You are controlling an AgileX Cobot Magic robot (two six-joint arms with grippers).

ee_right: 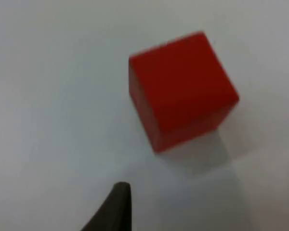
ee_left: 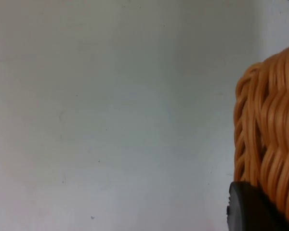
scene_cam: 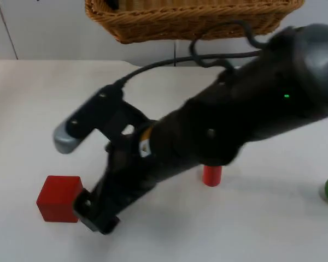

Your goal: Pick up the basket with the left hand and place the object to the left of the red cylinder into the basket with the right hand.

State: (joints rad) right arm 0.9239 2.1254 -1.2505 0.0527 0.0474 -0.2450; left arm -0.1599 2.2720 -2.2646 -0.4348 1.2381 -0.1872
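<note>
Right gripper (scene_cam: pixel 93 213) just beside red cube (scene_cam: pixel 59 198), finger spread unclear. Left gripper (ee_left: pixel 250 211) holds wicker basket (scene_cam: pixel 191 19) aloft. Risk: fingers nudge cube aside (approach off-centre).

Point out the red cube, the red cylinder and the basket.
Red cube (scene_cam: pixel 59 197), top view: its top face.
Red cylinder (scene_cam: pixel 211 176), top view: its side, below the right arm.
Basket (scene_cam: pixel 191 22), top view: its woven front wall.
</note>
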